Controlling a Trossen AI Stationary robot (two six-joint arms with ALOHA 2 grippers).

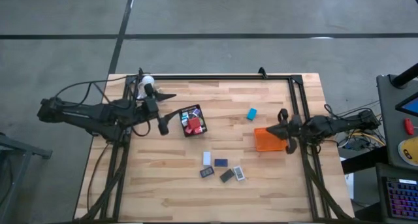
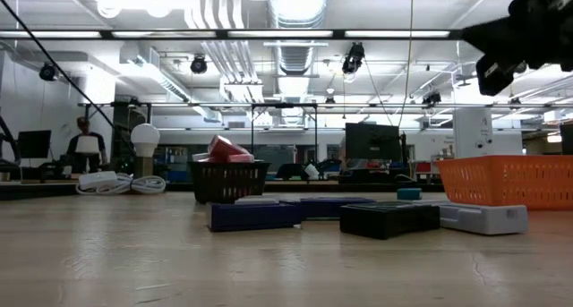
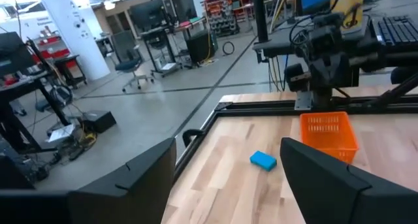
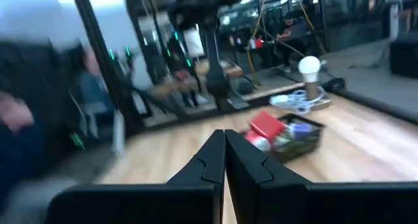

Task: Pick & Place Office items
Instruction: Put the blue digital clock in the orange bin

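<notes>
Several office items lie on the table in the high view: a white piece (image 1: 207, 158), a blue flat piece (image 1: 221, 162), two black pieces (image 1: 206, 172) (image 1: 226, 175), a pale one (image 1: 240, 174) and a blue block (image 1: 251, 113). The black mesh tray (image 1: 191, 120) holds red pieces (image 4: 266, 126). My left gripper (image 1: 168, 112) hangs open just left of that tray, touching nothing; its wrist view looks past its fingers at the blue block (image 3: 264, 160). My right gripper (image 1: 274, 128) is shut and empty, raised above the orange tray (image 1: 266, 140).
A white round bulb with cords (image 1: 146, 81) stands at the table's far left corner. A black frame rail (image 1: 215, 76) runs along the far edge, and more rails run down both sides. Bare wood lies between the two trays and along the near edge.
</notes>
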